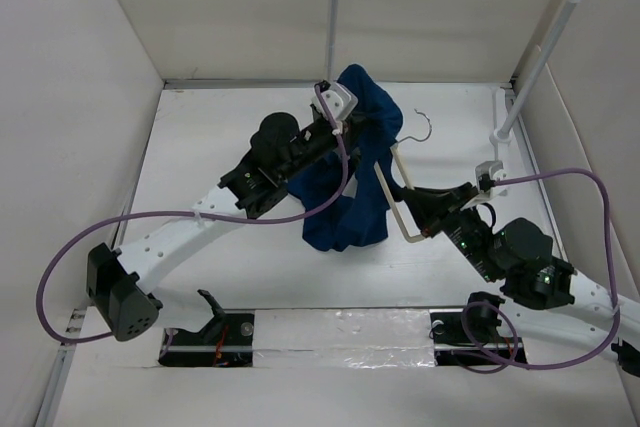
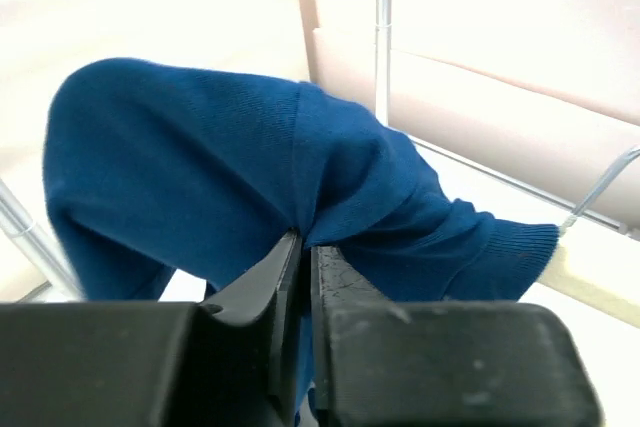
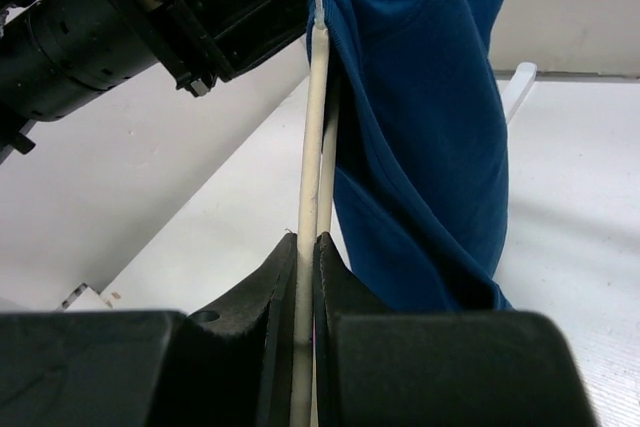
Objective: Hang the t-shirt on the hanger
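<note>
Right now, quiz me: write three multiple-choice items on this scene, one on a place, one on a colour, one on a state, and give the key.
1. In the top view, on which side of the t-shirt is the hanger?
A. left
B. right
C. far behind it

2. What colour is the t-shirt?
A. red
B. blue
C. grey

3. What is the right hand doing?
A. open and empty
B. shut on the t-shirt
C. shut on the hanger

Key:
1 B, its pale bar runs along the t-shirt's right edge.
2 B, it reads blue in all three views.
3 C, the right wrist view shows it clamped on the pale bar.
</note>
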Robot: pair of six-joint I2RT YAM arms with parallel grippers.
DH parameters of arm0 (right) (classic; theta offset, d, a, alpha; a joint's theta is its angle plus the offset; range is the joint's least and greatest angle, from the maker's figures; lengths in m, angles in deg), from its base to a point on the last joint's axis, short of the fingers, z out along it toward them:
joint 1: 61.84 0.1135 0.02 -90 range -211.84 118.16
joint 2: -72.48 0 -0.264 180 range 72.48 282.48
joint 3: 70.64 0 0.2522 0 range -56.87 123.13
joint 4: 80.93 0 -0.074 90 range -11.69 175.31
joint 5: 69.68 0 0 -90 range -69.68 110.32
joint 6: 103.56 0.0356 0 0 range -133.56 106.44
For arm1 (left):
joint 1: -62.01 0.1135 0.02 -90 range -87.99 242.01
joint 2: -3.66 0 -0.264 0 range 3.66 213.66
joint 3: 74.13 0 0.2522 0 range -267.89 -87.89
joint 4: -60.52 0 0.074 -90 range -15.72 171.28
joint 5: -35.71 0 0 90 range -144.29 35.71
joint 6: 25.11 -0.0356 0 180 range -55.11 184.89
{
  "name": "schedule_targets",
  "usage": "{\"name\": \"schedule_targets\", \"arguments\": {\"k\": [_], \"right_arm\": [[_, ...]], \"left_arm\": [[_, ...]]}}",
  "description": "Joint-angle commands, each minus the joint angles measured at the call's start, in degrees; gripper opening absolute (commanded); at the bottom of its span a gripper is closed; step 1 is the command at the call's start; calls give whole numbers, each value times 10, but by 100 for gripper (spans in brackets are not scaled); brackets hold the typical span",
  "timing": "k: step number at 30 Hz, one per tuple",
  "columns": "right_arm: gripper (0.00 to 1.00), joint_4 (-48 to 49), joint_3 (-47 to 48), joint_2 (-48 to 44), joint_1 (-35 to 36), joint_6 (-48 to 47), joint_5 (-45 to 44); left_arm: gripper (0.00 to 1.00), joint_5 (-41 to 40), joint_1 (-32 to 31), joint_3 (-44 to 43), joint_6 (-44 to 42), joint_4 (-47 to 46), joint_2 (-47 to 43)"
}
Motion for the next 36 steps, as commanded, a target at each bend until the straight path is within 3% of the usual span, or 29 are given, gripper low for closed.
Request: {"name": "schedule_targets", "arguments": {"k": [1,7,12,22,25,31,32,33,35,36], "right_arm": [[0,57,28,-4,5,-4,1],[0,150,22,45,5,-69,-100],[0,242,32,99,5,-140,-159],[0,440,46,248,5,-207,-189],[0,483,55,294,5,-238,-208],[0,470,53,282,5,-224,-187],[0,456,52,277,5,-212,-172],[0,442,48,271,5,-203,-166],[0,408,33,251,5,-184,-160],[0,402,33,245,5,-178,-158]], "left_arm": [[0,33,1,3,20,-31,-24],[0,39,1,149,110,-114,-106],[0,50,1,202,140,-112,-158],[0,62,1,219,159,-81,-201],[0,33,1,214,169,-62,-205],[0,-11,1,189,187,-5,-209],[3,-46,1,186,194,1,-212],[19,-57,1,186,201,6,-220],[40,-107,1,183,218,13,-235],[46,-111,1,182,221,14,-238]]}}
